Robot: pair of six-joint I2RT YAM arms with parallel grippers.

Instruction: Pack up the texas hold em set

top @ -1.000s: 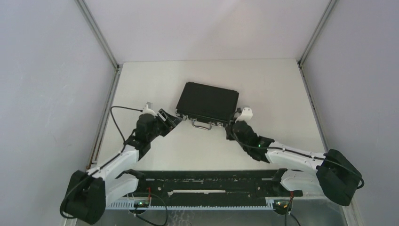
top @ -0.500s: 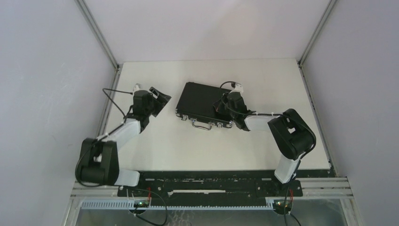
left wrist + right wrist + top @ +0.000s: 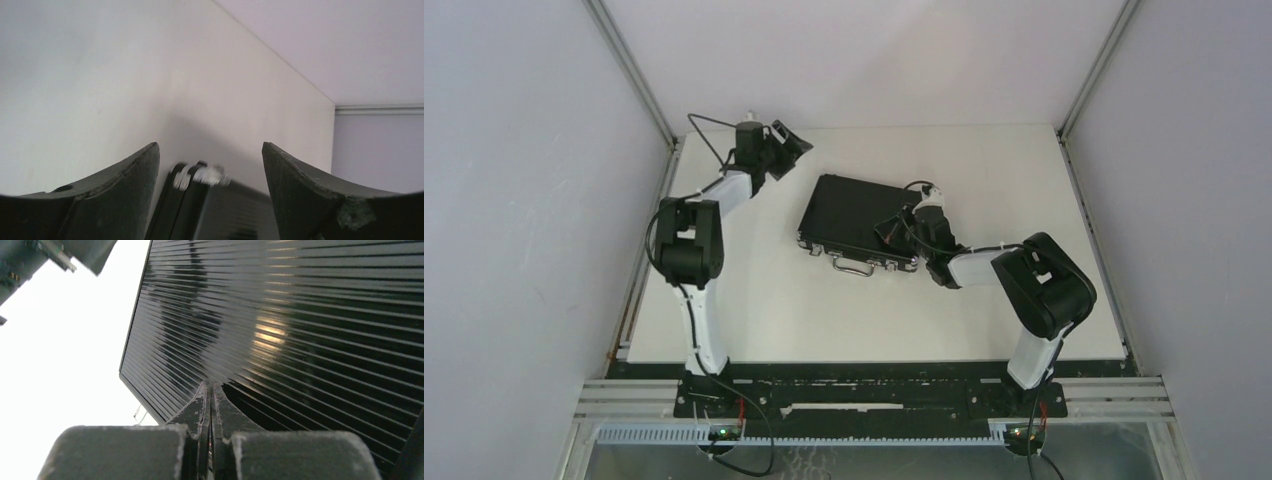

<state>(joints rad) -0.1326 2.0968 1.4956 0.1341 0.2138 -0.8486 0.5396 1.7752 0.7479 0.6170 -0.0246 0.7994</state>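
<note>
The small black briefcase [image 3: 854,215] lies closed in the middle of the table, its silver handle [image 3: 854,267] facing the near edge. My right gripper [image 3: 892,229] is shut with nothing between its fingers. Its tips rest on the ribbed black lid [image 3: 300,315] near the case's right end, and the right wrist view shows the closed tips [image 3: 210,386] against the ribs. My left gripper [image 3: 788,139] is open and empty, raised beyond the case's far left corner. That silver-edged corner [image 3: 200,176] shows between its fingers [image 3: 140,170]. Chips, cards and tokens are out of view.
The white table [image 3: 754,300] is bounded by grey walls with metal posts at the back left [image 3: 634,75] and back right [image 3: 1096,70]. The black arm-mount rail [image 3: 864,390] runs along the near edge. Part of the left arm [image 3: 45,257] shows in the right wrist view.
My left gripper has left the case's near left corner and swung to the far left. My right gripper has moved from the near right corner onto the lid.
</note>
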